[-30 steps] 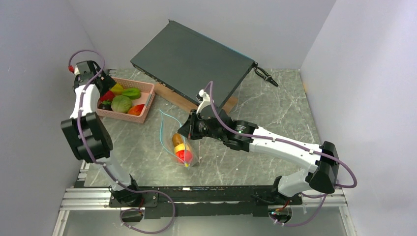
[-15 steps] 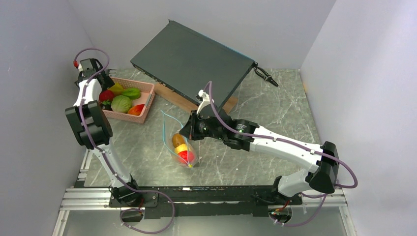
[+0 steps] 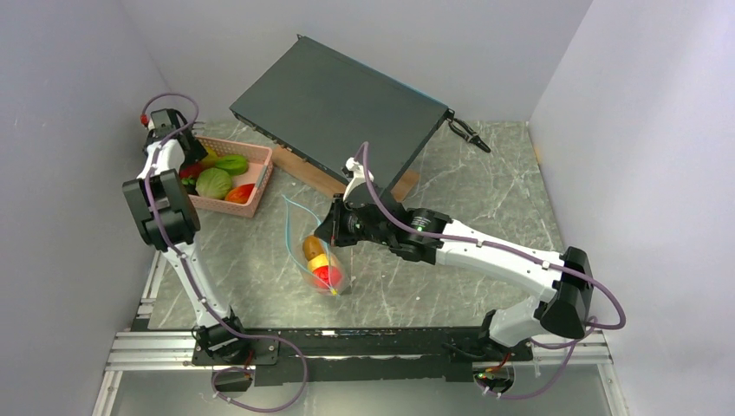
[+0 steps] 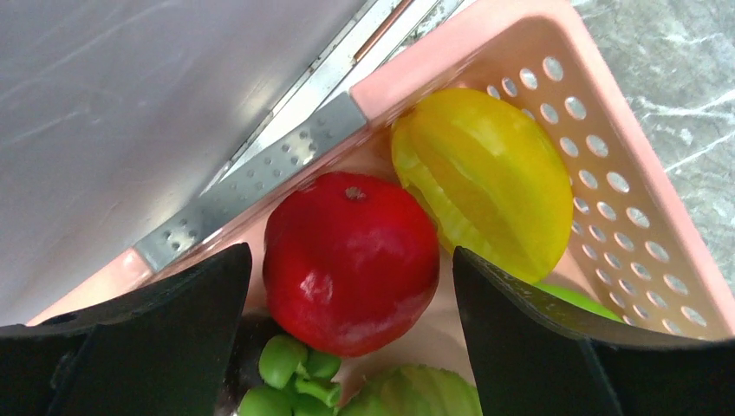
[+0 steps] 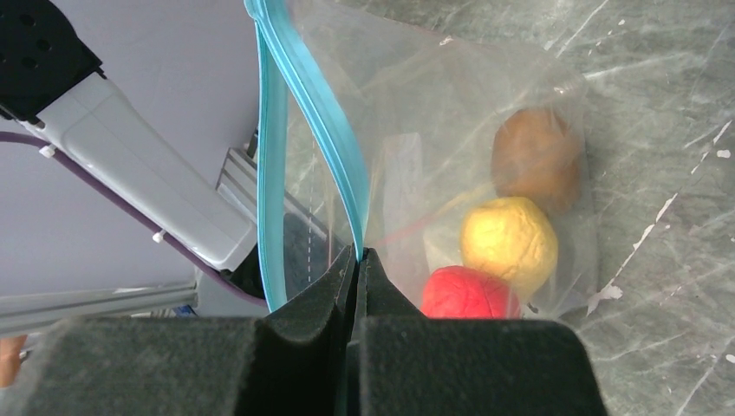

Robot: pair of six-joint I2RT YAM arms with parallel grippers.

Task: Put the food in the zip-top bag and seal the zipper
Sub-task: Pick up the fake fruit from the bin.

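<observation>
Left claw [image 4: 347,257] is down in the pink basket [image 4: 641,225], jaws spread wide either side of a red fruit [image 4: 351,286], a sliver of gap on each side, nothing gripped. A ridged yellow fruit [image 4: 485,182] sits just beside it. Over at mid-counter [image 3: 485,173], the right claw [image 5: 357,260] is clamped tight on the teal zipper [image 5: 270,173] of the zip-top bag [image 5: 433,104], mouth gaping. Food in the bag: brown [image 5: 537,156], yellow [image 5: 507,243] and red [image 5: 468,295] pieces.
</observation>
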